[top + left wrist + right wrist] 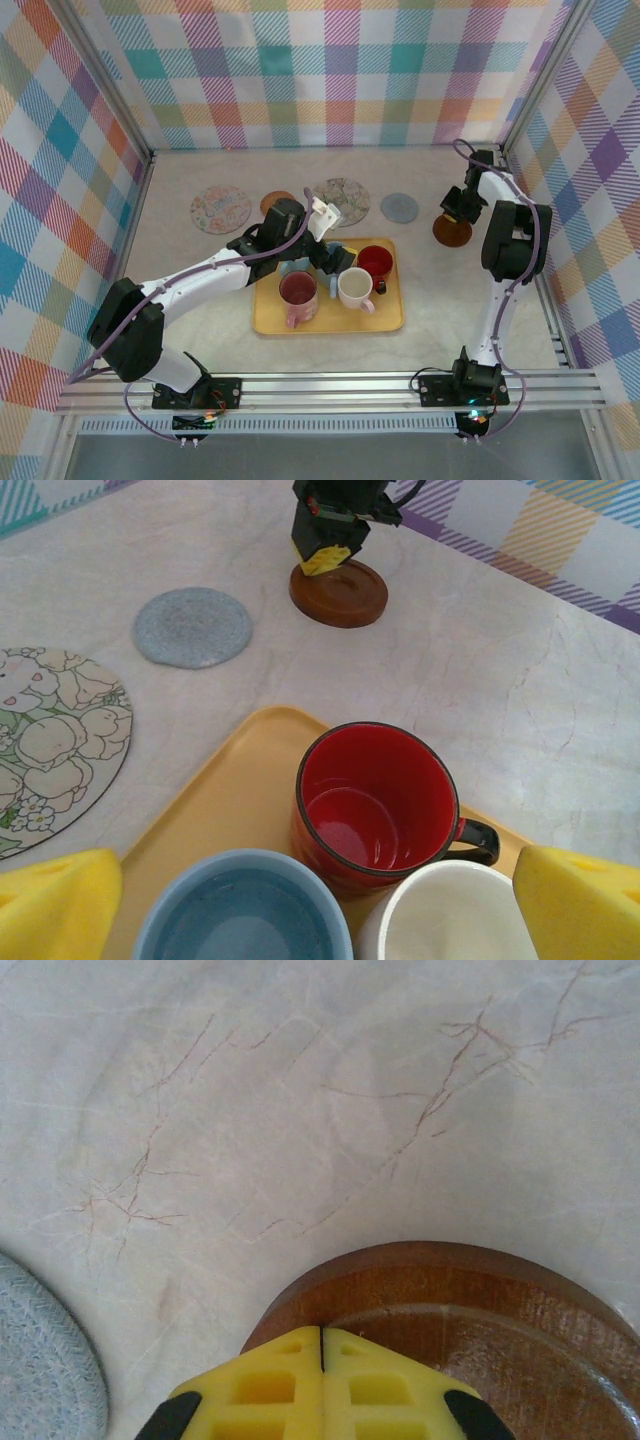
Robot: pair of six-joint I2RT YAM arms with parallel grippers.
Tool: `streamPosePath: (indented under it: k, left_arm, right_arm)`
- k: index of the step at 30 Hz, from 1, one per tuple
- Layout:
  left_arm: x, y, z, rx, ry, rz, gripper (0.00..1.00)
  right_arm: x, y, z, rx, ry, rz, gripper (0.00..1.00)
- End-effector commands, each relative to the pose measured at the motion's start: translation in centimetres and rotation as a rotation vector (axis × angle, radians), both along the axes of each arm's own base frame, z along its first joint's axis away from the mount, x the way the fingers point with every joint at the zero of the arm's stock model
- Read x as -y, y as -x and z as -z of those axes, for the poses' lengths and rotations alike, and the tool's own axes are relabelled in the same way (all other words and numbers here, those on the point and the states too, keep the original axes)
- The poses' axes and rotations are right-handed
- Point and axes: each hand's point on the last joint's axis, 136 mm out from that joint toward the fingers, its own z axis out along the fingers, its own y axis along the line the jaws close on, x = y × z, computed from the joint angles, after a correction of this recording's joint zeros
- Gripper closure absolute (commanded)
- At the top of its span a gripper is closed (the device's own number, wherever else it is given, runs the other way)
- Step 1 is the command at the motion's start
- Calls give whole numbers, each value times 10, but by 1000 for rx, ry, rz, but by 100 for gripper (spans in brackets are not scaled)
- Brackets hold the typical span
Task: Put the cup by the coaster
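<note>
Left end effector: in the overhead view it hangs over the back of the yellow tray, above a cluster of five cups, and holds nothing. The red cup, white cup and pink cup stand upright on the tray. The right end effector sits at the brown coaster, well apart from the tray on the counter. A grey coaster and a floral mat lie behind the tray. In the left wrist view the fingers are spread wide, with the blue cup nearest between them and crowding the red and white cups. Which cup is intended cannot be told. In the right wrist view the pads are pressed together with no gap, empty, at the coaster's far edge. Assessment: the cups appear to be glazed ceramic, so rigid, smooth, moderately heavy and breakable. Recommended hold is across the rim wall where neighbours leave room, since the handle offers a narrower purchase.
</note>
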Motion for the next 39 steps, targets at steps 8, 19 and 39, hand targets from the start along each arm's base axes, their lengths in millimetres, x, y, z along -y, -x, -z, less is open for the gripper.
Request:
streamPosePath:
  k: [8, 19, 39]
  left_arm:
    - [8, -6, -19, 46, 55, -21, 0]
    - [12, -4, -12, 25, 49, -8, 0]
    - [16, -3, -9, 10, 42, 11, 0]
  right_arm:
    - [7, 22, -37, 18, 97, -76, 100]
    - [6, 42, -11, -70, 96, -106, 100]
    - [4, 23, 19, -112, 62, -107, 100]
